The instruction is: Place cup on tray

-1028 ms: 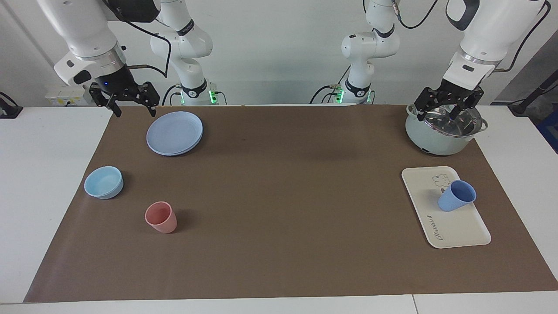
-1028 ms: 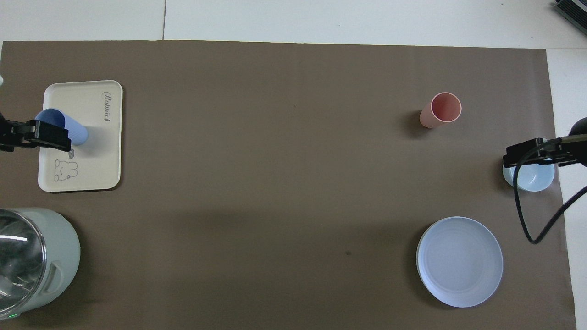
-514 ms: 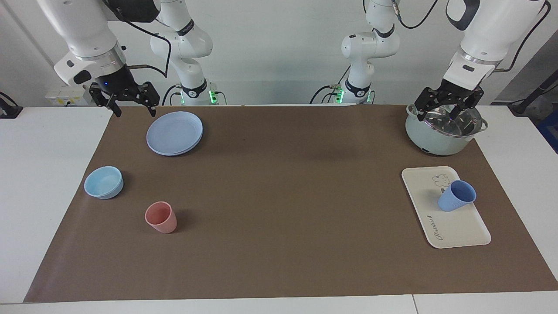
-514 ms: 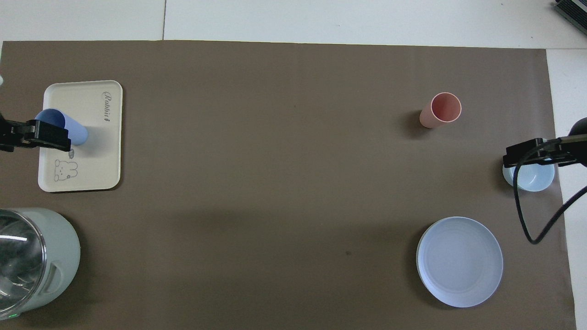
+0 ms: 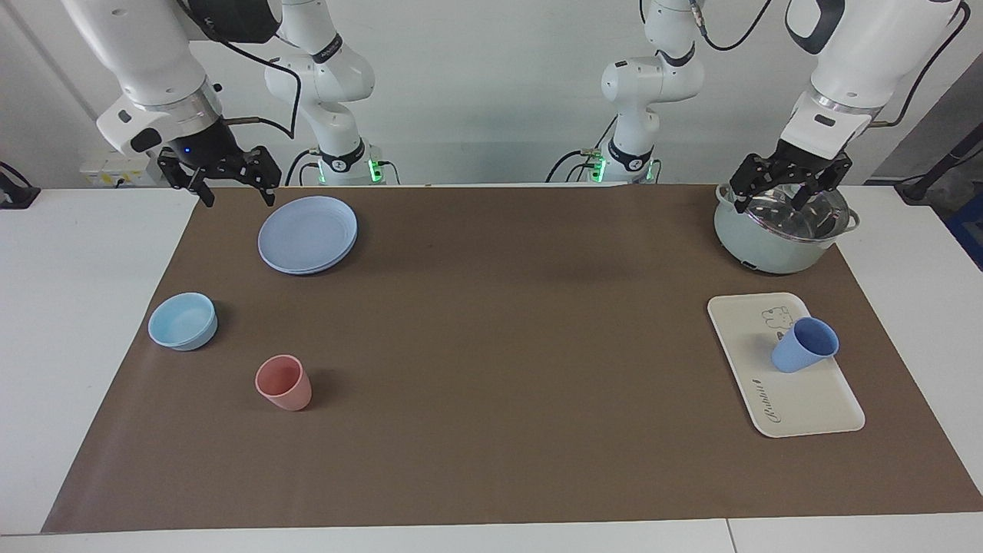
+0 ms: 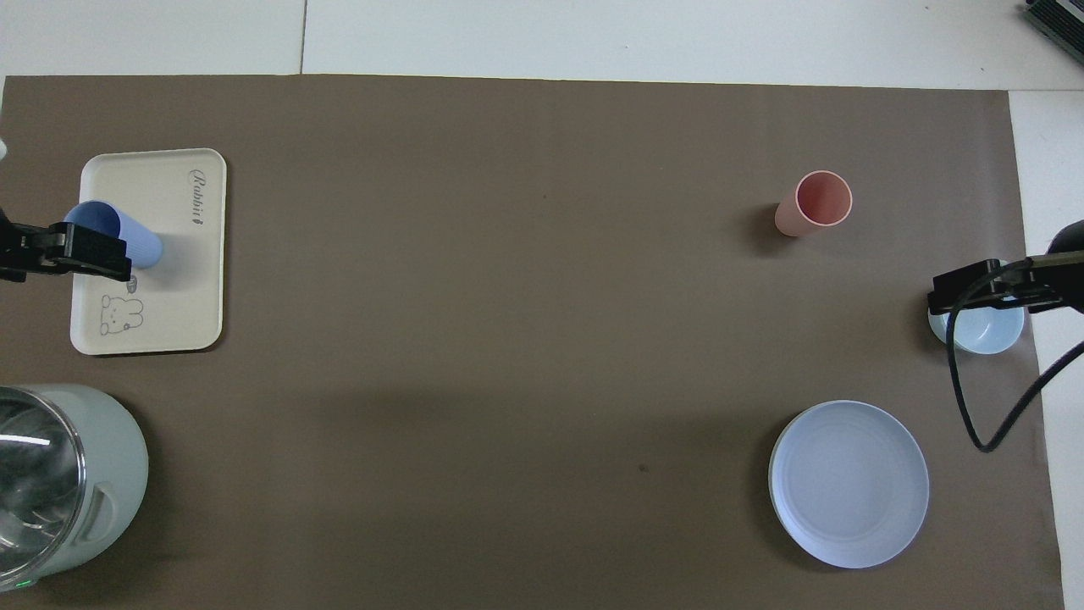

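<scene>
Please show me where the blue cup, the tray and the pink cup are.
blue cup (image 5: 799, 349), facing view, outer side wall.
tray (image 5: 802, 403), facing view, bare surface.
pink cup (image 5: 286, 388), facing view, outer side wall.

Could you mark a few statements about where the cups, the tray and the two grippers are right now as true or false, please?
1. The blue cup stands upright on the tray. True.
2. The left gripper is shut on the blue cup. False: it hangs open over the lidded pot, holding nothing.
3. The pink cup is on the tray too. False: it stands on the brown mat, toward the right arm's end.
4. The right gripper is open and empty. True.
5. The light-blue bowl sits on the round plate. False: they are apart.
</scene>
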`<state>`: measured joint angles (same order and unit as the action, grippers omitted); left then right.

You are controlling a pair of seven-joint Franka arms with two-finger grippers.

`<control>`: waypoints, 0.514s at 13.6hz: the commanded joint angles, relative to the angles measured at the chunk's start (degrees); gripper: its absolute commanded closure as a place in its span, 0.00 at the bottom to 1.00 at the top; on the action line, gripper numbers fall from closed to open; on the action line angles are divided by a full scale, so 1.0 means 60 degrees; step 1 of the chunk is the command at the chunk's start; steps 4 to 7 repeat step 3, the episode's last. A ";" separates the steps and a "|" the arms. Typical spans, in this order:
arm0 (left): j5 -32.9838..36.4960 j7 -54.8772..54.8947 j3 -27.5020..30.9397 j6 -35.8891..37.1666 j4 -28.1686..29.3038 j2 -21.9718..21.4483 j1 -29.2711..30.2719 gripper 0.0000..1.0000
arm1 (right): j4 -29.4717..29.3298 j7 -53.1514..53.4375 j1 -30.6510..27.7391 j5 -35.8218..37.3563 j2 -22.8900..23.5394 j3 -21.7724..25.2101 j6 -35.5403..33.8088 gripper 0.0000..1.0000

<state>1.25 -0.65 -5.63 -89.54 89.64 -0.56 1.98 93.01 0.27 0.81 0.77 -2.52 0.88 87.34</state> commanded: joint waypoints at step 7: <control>0.0084 -0.0067 -0.0013 0.0056 0.0105 -0.0112 -0.0023 0.00 | 0.0142 0.0145 -0.0105 -0.0186 -0.0122 -0.0058 -0.0054 0.00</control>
